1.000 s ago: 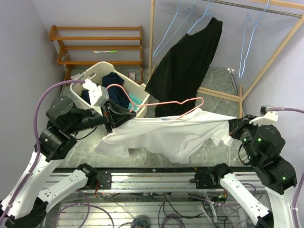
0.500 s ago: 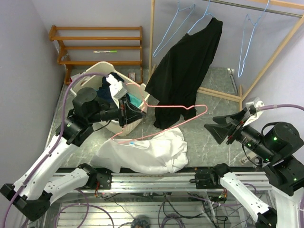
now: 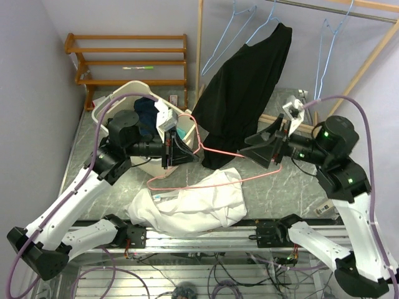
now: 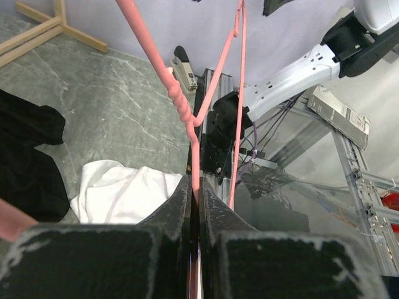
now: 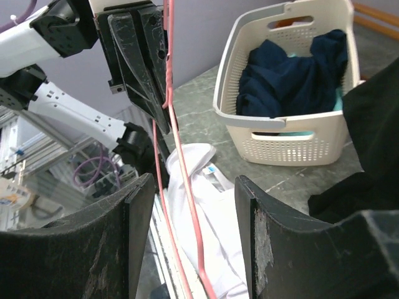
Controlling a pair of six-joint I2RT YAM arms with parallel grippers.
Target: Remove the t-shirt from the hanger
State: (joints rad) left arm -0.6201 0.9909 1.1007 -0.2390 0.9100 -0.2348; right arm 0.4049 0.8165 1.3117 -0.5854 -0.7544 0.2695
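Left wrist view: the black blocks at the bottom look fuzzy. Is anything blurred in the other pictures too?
Left wrist view: the left tool is soft, close to the lens, the pink wire hanger beyond it crisp. Right wrist view: the right tool is equally soft, the cream plastic laundry basket sharp. Top external view: even light, sharp throughout.
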